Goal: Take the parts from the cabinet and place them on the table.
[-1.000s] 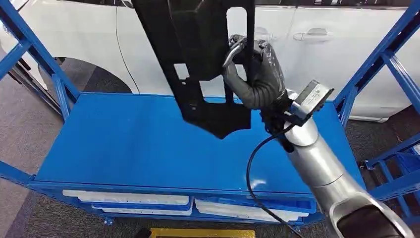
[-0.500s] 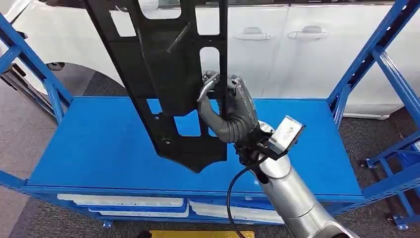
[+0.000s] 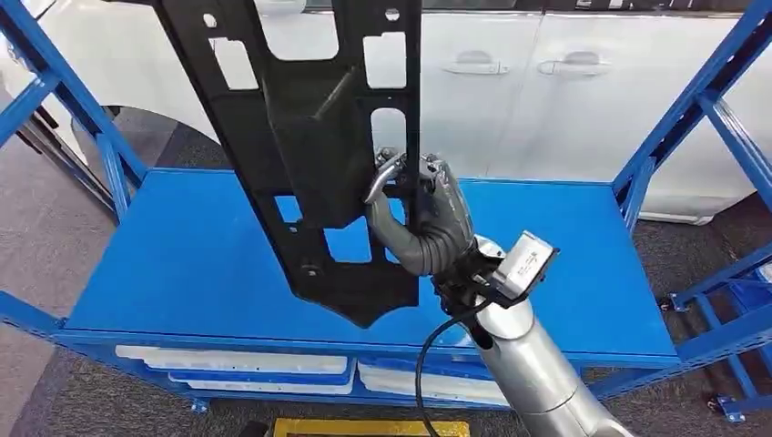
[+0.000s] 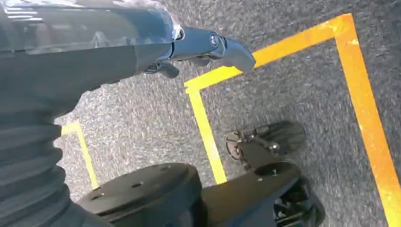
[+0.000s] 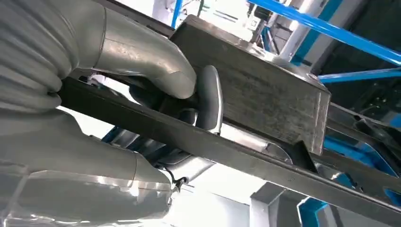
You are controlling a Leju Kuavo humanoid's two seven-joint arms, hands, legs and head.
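Observation:
A long black plastic panel (image 3: 300, 137) with several cut-out windows hangs upright above the blue shelf top (image 3: 182, 264), its lower tip just over the surface. My right hand (image 3: 428, 214) grips the panel's right edge bar, thumb hooked through a window. In the right wrist view the thumb and fingers (image 5: 142, 56) wrap the dark bar of the panel (image 5: 246, 90). My left hand (image 4: 203, 45) hangs over the grey floor, holding nothing, fingers loosely curled.
Blue rack uprights (image 3: 692, 109) stand at both sides of the shelf. A white car (image 3: 546, 82) is parked behind the rack. White trays (image 3: 246, 366) sit on the level below. Yellow floor tape (image 4: 359, 94) crosses the floor under the left hand.
The panel and my right hand have come down and toward me over the shelf; the panel's lower tip now hangs nearer the front edge. The grip is unchanged.

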